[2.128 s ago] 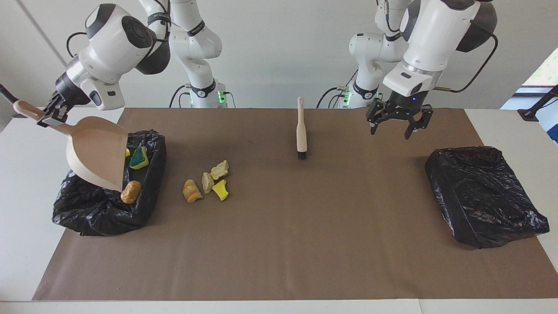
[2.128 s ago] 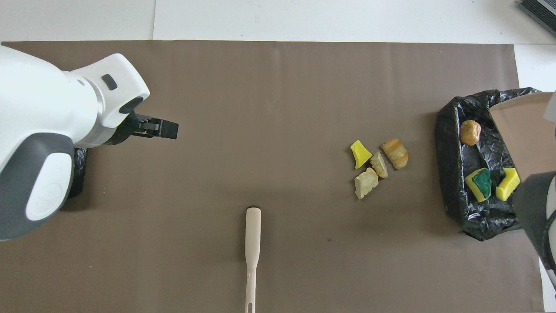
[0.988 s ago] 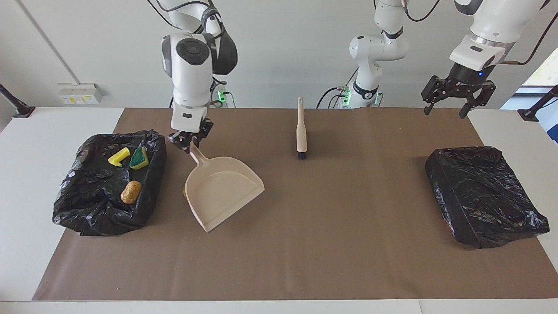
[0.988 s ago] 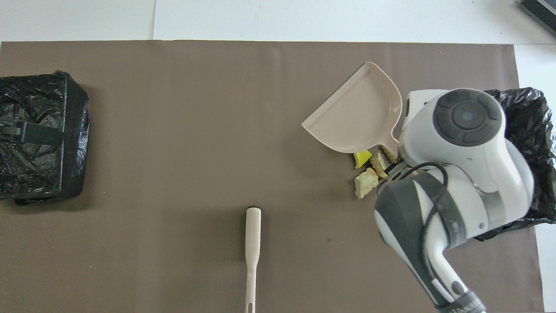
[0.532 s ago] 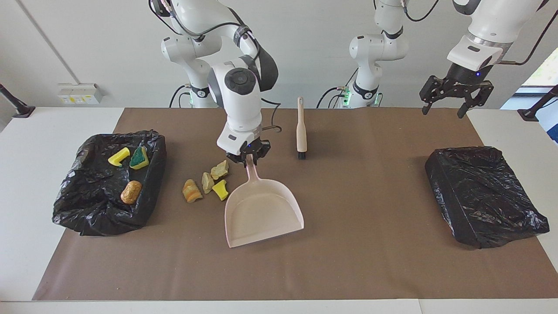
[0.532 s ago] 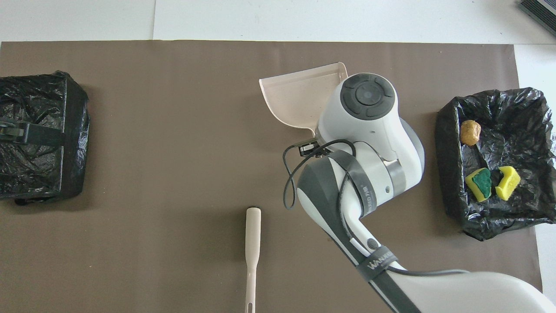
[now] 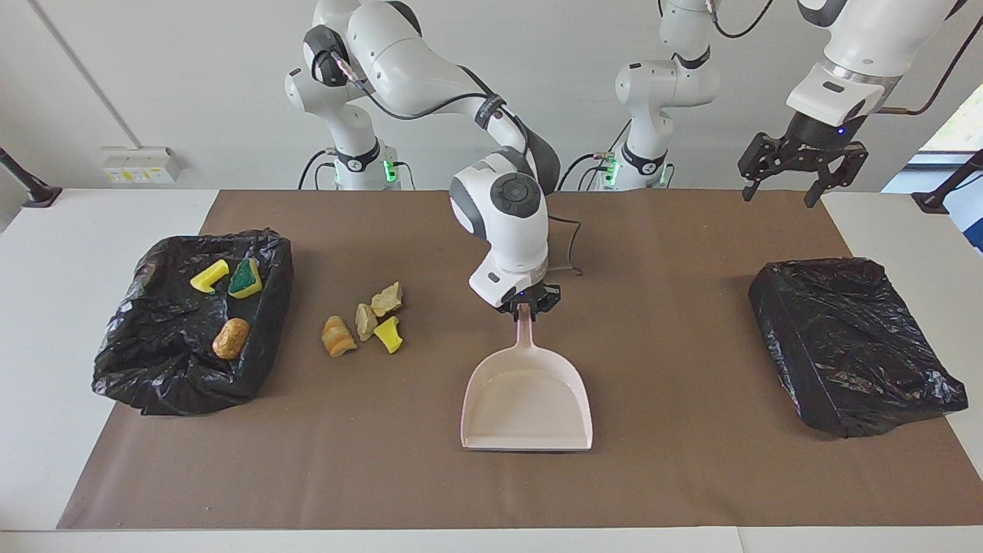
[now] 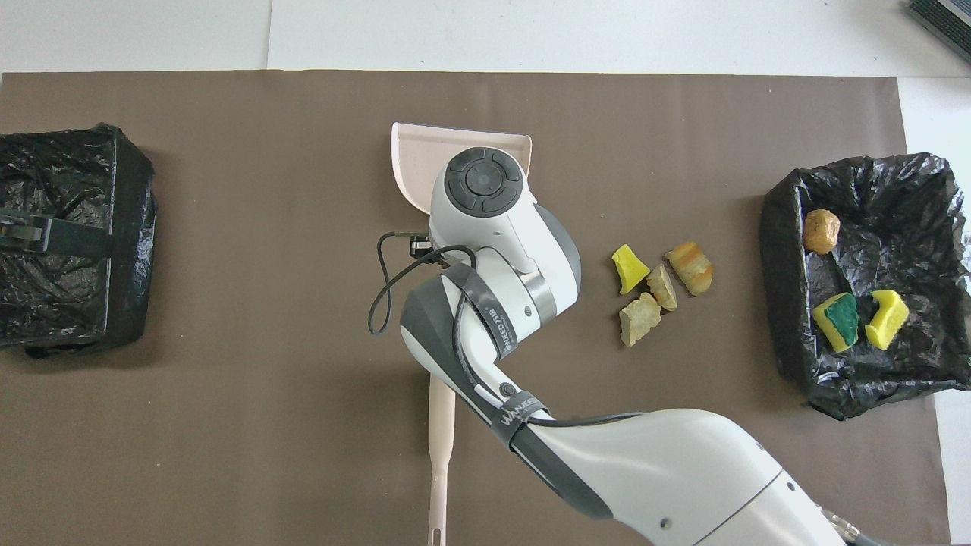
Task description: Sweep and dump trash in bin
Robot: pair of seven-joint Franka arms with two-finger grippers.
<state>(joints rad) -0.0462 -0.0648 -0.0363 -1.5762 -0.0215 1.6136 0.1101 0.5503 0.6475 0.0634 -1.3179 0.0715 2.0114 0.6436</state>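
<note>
You have the right claw (image 7: 526,305) clamped on the handle of the beige dustpan (image 7: 527,399), which sits at the middle of the brown mat (image 7: 660,476) with its open mouth turned away from the robots; whether the pan lies flat on the mat or hangs just above it cannot be told. Take the dustpan as your landmark. Four scraps of the trash (image 7: 364,321) lie loose on the mat, well apart from the dustpan toward the right arm's end of the bench (image 7: 46,307) — an orange-brown lump, two pale beige chunks and a yellow piece, bunched together and partly touching. Past them, farther again from the dustpan on that same end, stands the open bin lined with black bag (image 7: 138,369), and in it you will find three more pieces (image 7: 228,296): a yellow one, a green-topped yellow sponge and an orange-brown lump. The beige brush (image 8: 441,425) lies on the mat nearer to the robots than the dustpan, its head hidden under the right arm in the overhead view and the whole of it hidden in the facing view. Your left claw (image 7: 803,167) waits in the air with its fingers spread apart and holding nothing, over the mat's edge toward the left arm's end — well apart from the dustpan. Below it, a second bag-covered black box (image 7: 852,346) rests on the mat at that end.
</note>
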